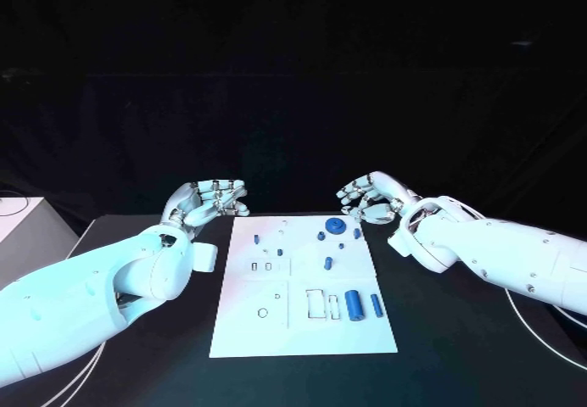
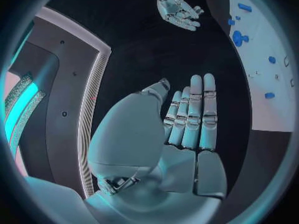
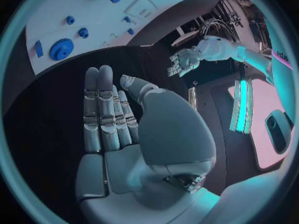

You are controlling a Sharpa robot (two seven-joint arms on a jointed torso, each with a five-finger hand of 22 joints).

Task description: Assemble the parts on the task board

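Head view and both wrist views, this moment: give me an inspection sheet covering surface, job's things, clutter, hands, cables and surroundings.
Surface: black table, dark and bare around the board.
Job's things: white task board lies mid-table; blue gear-like disc near its far edge, large blue cylinder lying near its right side, small blue parts scattered between.
Clutter: nothing seen.
Hands: left hand and right hand hover beyond the board's far corners, holding nothing; wrist views show the fingers straight.
Cables: white cable runs by the right arm.
Surroundings: white box left of the table; dark backdrop.
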